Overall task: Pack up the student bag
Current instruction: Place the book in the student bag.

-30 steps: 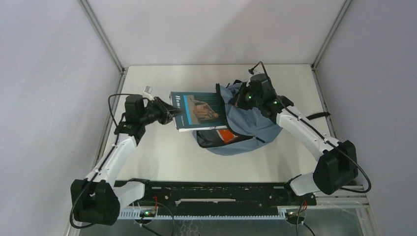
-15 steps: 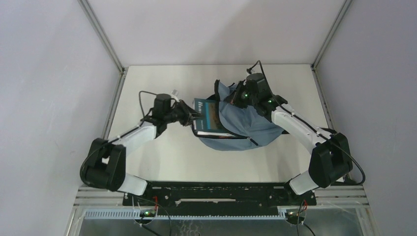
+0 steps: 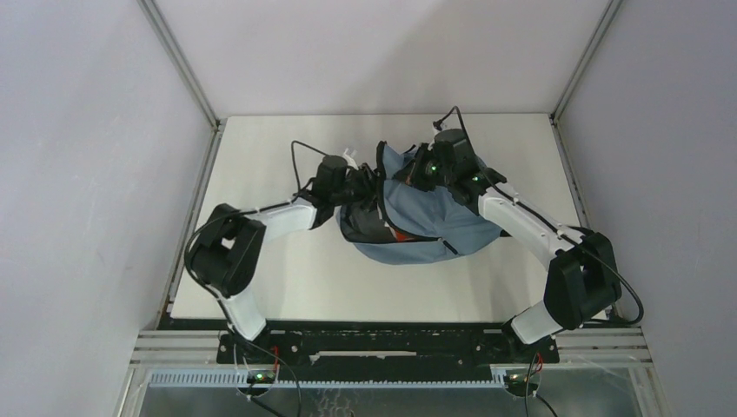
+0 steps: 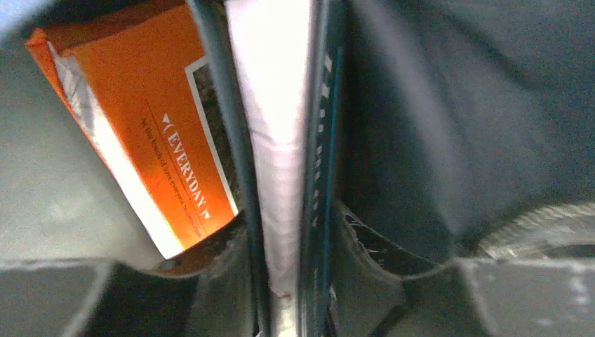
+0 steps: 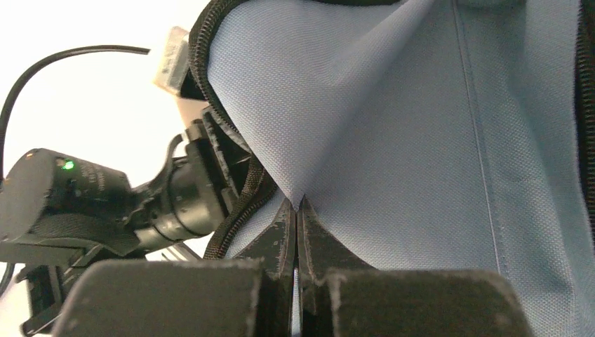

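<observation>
The bag (image 3: 434, 221) is seen lying on the table (image 3: 287, 278), toward the far middle, between the two arms, with its mouth turned to the left. The right gripper (image 3: 417, 176) is placed over the bag's upper far edge. In the right wrist view its fingers (image 5: 281, 239) are pressed together on a fold of the grey-blue fabric. The fabric is drawn up into a peak at the tips, so the flap is lifted off the opening. The black zipper line is seen running along the raised edge, just left of the pinch.

The left gripper (image 3: 367, 186) is pushed into the bag's mouth from the left, and its tips are hidden by fabric in the top view. In the left wrist view a book (image 4: 277, 126) is seen standing on edge between the fingers (image 4: 210, 281), its white page edge and dark cover turned to the camera, with dark lining to the right. Whether the book is being squeezed or merely flanked by the fingers cannot be told. An orange book (image 4: 161, 133), marked "EVERYDAY", is lodged inside the bag just left of the first, tilted, its lower corner near the left finger.
</observation>
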Available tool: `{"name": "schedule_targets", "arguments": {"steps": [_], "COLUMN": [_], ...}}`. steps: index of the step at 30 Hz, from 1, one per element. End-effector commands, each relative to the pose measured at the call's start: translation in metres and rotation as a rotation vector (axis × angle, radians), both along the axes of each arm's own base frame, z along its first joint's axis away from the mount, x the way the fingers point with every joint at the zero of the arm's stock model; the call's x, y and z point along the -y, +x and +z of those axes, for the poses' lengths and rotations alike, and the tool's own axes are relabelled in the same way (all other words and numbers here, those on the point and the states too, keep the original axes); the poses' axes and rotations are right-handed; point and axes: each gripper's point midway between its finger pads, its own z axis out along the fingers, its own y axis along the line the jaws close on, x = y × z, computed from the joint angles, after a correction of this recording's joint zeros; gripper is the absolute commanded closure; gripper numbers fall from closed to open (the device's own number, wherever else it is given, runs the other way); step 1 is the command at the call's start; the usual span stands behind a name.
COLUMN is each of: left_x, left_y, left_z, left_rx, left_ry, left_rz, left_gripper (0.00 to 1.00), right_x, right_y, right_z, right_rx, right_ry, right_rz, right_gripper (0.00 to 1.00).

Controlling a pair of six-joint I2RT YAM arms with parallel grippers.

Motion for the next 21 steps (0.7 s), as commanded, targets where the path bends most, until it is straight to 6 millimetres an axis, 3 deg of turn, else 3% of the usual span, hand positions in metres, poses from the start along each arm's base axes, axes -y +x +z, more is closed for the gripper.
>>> {"name": "schedule_targets", "arguments": {"steps": [1,3,7,15,21], "left_x": [0.02,0.017,0.004,-0.036,-0.068], "left_y": [0.002,-0.006,-0.022,-0.051,-0.062], "left_z": [-0.003,-0.011,-0.016,0.009,0.022], "left_rx": [0.041,0.018,0.012,0.09,0.127], "left_ry": [0.038,0.077,0.177,0.377,0.48], "left_rz": [-0.077,-0.103,-0.158,-0.217,-0.21], "left_gripper": [0.44,0.34,0.25,0.1,0.07], "right_x": [-0.012,-0.011,-0.01,-0.004,0.003], "right_y": [0.008,0.009,0.009,0.013,0.014], "right_z": [0.041,0.04,0.037,0.025,0.019], "right_rx": [0.099,0.096,0.095,0.086,0.087], "right_ry": [0.076,0.072,0.059,0.022,-0.003], "right_rz": [0.025,0.02,0.024,0.016,0.019], "right_gripper": [1.0,1.0,1.0,1.0,1.0]}}
